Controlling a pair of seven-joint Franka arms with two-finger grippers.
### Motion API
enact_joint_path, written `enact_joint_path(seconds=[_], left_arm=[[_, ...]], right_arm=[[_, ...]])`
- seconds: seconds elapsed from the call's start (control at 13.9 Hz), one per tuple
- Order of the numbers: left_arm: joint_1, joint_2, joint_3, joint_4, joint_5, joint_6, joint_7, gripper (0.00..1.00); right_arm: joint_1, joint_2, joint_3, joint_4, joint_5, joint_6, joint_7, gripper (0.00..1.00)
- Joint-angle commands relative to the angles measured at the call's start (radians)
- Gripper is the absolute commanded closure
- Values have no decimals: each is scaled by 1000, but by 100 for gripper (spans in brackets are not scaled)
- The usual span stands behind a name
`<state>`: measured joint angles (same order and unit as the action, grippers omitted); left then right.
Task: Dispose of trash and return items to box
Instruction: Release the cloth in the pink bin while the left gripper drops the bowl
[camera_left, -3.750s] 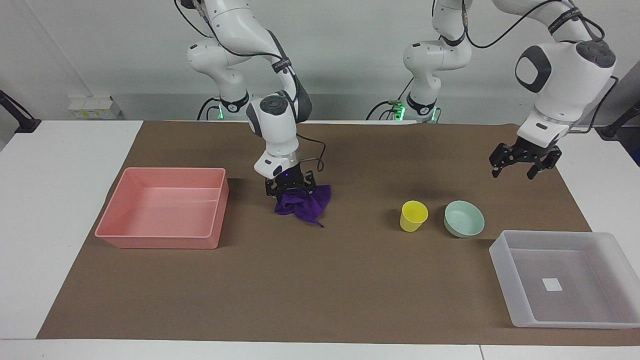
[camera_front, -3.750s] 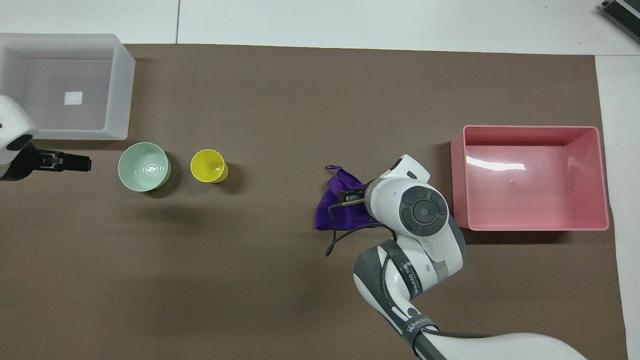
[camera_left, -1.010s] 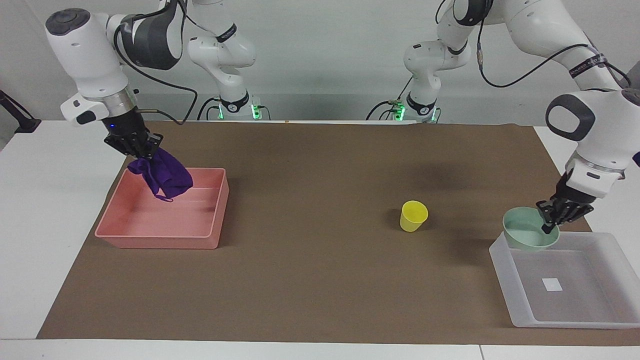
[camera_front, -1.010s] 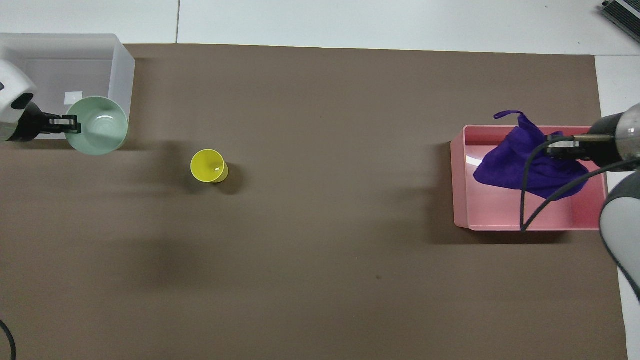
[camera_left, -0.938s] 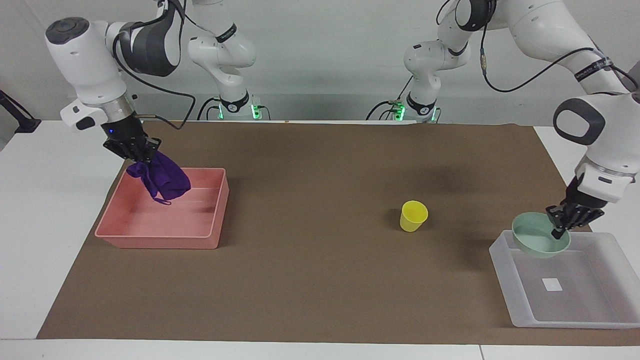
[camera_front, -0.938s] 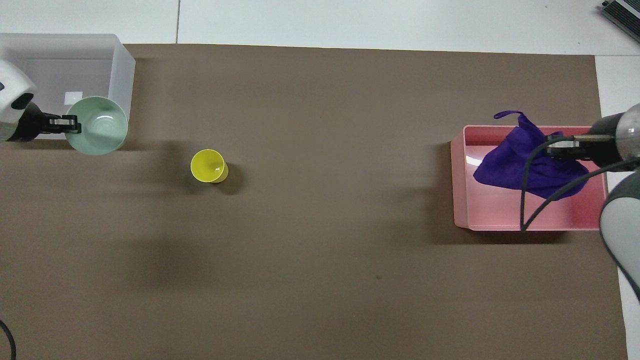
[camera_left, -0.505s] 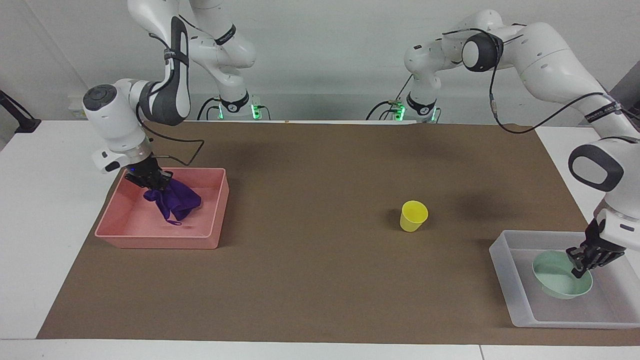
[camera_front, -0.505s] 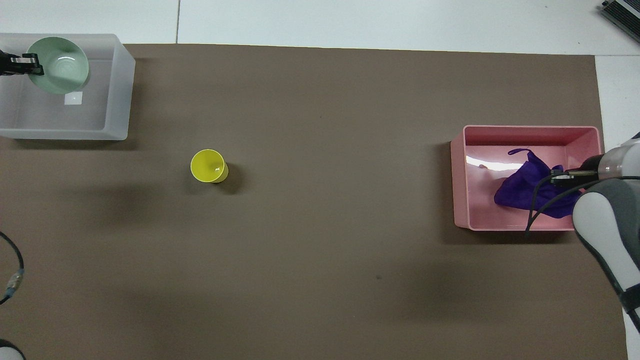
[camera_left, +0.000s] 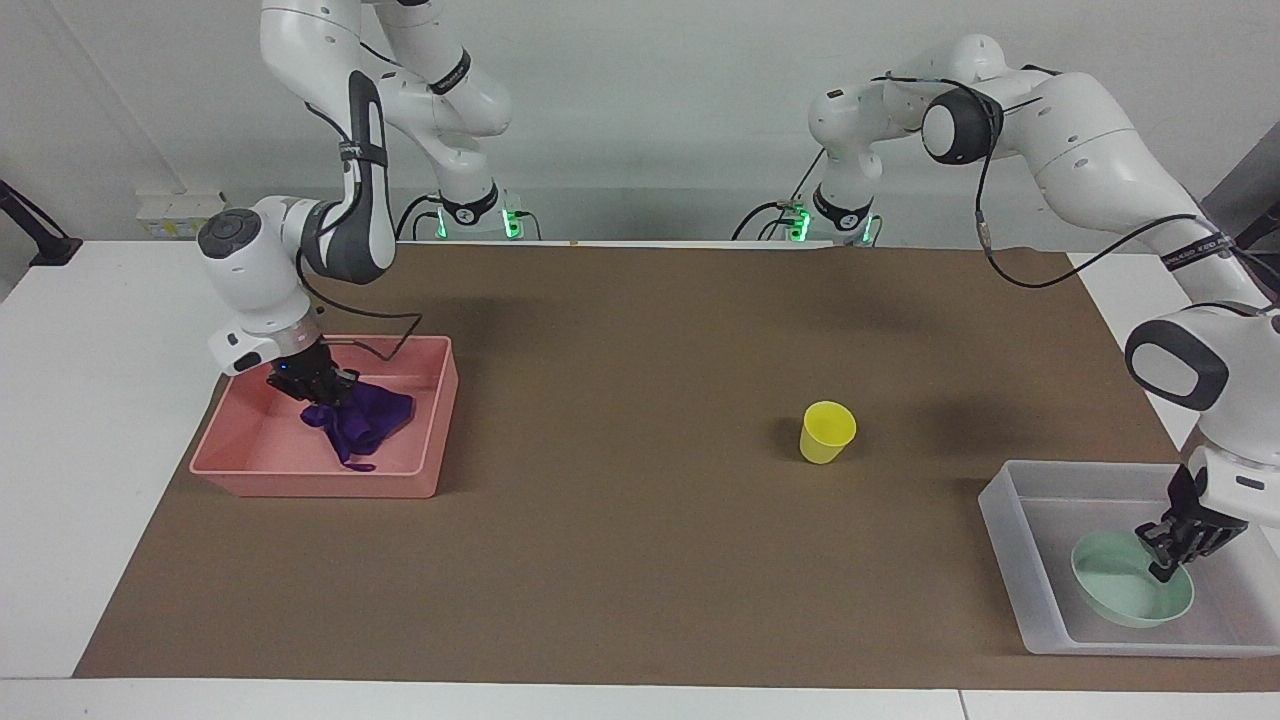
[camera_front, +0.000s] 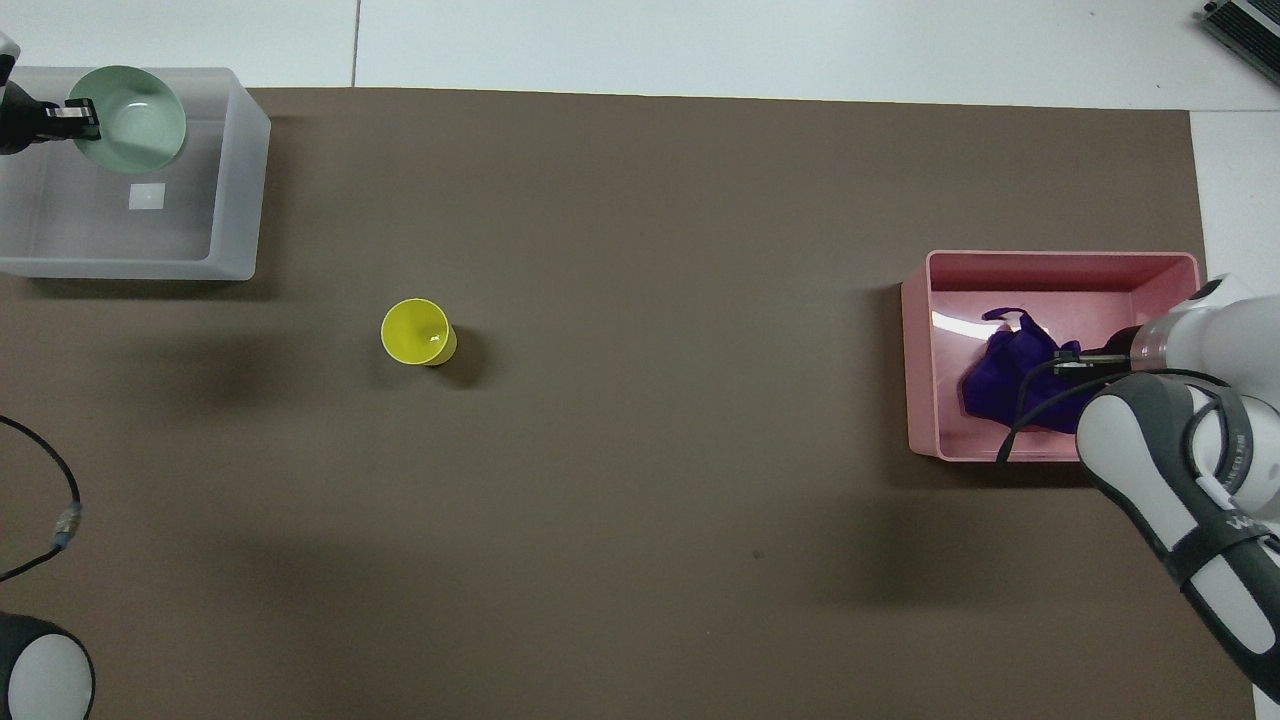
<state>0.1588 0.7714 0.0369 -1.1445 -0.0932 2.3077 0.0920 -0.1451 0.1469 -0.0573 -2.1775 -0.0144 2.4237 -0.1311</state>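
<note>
The purple rag (camera_left: 362, 418) lies crumpled on the floor of the pink bin (camera_left: 430, 420), at the right arm's end of the table. The right gripper (camera_left: 322, 392) is down inside the bin with its fingers pinched on the top of the rag.

The mint-green bowl (camera_left: 1125, 592) is held up near rim height in the translucent tray (camera_left: 1010, 540), at the left arm's end, in the part of the tray farther from the robots. The left gripper (camera_left: 1168, 560) is clamped on the bowl's rim, one finger inside and one outside. In the overhead view the tray's white label (camera_front: 147, 196) shows just beside the bowl.

The yellow cup (camera_left: 826, 432) stands upright on the brown mat (camera_left: 640, 560), between bin and tray, closer to the tray and well apart from both grippers.
</note>
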Motion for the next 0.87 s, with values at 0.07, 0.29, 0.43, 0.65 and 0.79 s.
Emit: enact_joint_path(seconds=[0.07, 0.29, 0.43, 0.65, 0.79], left_arm=[[-16, -23, 24, -89, 20, 62, -47, 100], [-15, -40, 24, -151, 21, 99, -49, 100], [-10, -67, 24, -216, 27, 125, -48, 100], [-10, -87, 24, -242, 30, 101, -45, 95], [-7, -93, 24, -238, 32, 69, -35, 55]], right_arm=[[31, 0, 10, 5, 13, 20, 72, 0], [61, -18, 14, 37, 11, -24, 123, 0], [71, -44, 25, 51, -4, -57, 200, 0], [127, -73, 25, 100, -7, -148, 293, 0], [159, -98, 27, 143, -7, -219, 310, 0]])
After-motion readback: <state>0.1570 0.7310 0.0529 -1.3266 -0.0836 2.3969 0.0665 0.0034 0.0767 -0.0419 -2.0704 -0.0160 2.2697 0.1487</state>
